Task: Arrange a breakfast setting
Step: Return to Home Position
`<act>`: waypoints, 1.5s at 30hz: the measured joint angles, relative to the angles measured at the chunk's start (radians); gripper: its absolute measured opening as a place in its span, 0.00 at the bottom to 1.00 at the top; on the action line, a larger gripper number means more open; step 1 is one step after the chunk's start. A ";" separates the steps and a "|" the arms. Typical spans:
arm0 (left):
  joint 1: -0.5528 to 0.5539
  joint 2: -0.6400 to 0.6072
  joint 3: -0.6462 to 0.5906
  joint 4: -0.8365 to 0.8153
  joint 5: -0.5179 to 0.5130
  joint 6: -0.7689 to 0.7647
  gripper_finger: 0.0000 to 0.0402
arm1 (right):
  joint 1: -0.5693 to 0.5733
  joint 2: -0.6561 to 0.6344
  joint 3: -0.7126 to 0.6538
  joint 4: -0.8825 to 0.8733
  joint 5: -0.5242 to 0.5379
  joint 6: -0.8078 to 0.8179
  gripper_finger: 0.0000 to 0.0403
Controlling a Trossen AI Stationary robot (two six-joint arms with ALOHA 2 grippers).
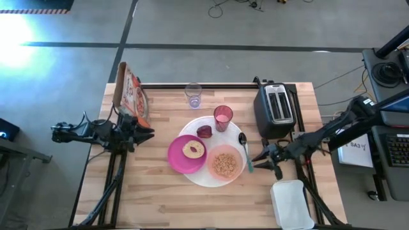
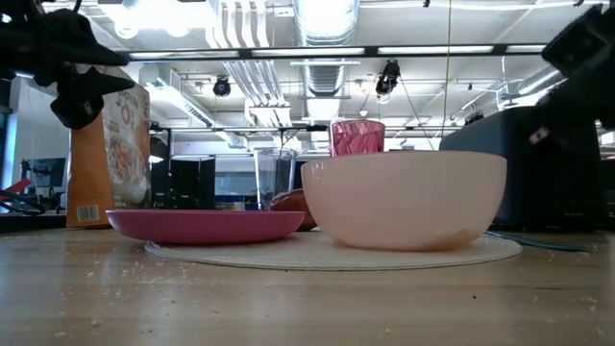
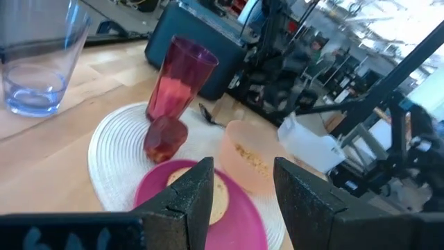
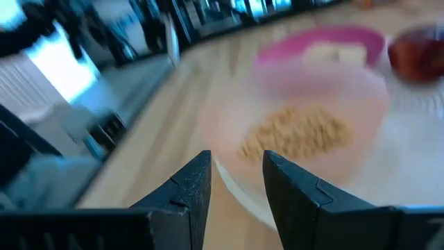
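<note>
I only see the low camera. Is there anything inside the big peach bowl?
Observer: Yes. From above, the peach bowl holds tan cereal.
Operator: Is the magenta plate empty?
Observer: No, a round bagel-like piece lies on it.
Operator: What's the big dark thing on my right?
Observer: A black toaster; the high view shows its two slots.
</note>
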 joint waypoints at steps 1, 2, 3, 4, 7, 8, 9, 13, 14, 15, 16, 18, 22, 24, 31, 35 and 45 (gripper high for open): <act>0.000 0.000 -0.007 -0.005 0.000 0.000 0.33 | 0.000 -0.037 0.000 0.000 0.000 0.000 0.30; 0.000 0.001 -0.012 -0.007 0.000 0.000 0.33 | 0.000 -0.070 0.000 0.001 0.000 0.000 0.30; 0.000 0.001 -0.017 -0.006 0.000 0.000 0.33 | 0.000 -0.104 0.000 0.001 0.000 0.000 0.30; 0.000 0.000 -0.023 -0.003 0.000 0.000 0.33 | 0.000 -0.138 0.000 0.001 0.000 0.000 0.30; 0.000 0.001 -0.037 -0.007 0.000 0.000 0.33 | 0.000 -0.224 0.000 0.002 0.000 0.000 0.30; 0.000 0.001 -0.041 -0.005 0.000 0.000 0.33 | 0.000 -0.251 0.000 0.001 0.000 0.000 0.30; 0.000 0.001 -0.044 -0.004 0.000 0.000 0.33 | 0.000 -0.276 0.000 0.001 0.000 0.000 0.30; 0.000 0.001 -0.063 -0.002 0.000 0.000 0.33 | 0.000 -0.364 0.000 0.001 0.000 0.000 0.30; 0.000 0.001 -0.071 0.000 0.000 0.000 0.33 | 0.000 -0.383 0.000 0.001 0.000 0.000 0.30; 0.000 0.001 -0.084 0.005 0.000 0.000 0.33 | 0.000 -0.401 0.000 0.001 0.000 0.000 0.30; 0.000 0.001 -0.099 0.013 0.000 0.000 0.33 | 0.000 -0.418 0.000 0.001 0.000 0.000 0.30; 0.000 0.001 -0.130 0.027 0.000 0.000 0.33 | 0.000 -0.450 0.000 0.001 0.000 0.000 0.30; -0.002 0.001 -0.150 0.056 0.007 0.000 0.33 | 0.000 -0.510 -0.001 0.001 0.002 0.000 0.30; -0.002 0.001 -0.154 0.093 0.008 0.000 0.33 | 0.000 -0.544 -0.001 0.003 0.001 0.000 0.30; -0.001 0.001 -0.173 0.177 0.008 0.000 0.33 | 0.000 -0.641 -0.001 -0.004 0.001 0.000 0.30; -0.001 0.001 -0.174 0.178 0.008 0.000 0.33 | 0.000 -0.680 -0.001 -0.005 0.001 0.000 0.30; -0.001 0.001 -0.174 0.177 0.008 0.000 0.33 | 0.000 -0.739 -0.002 0.005 0.000 0.000 0.30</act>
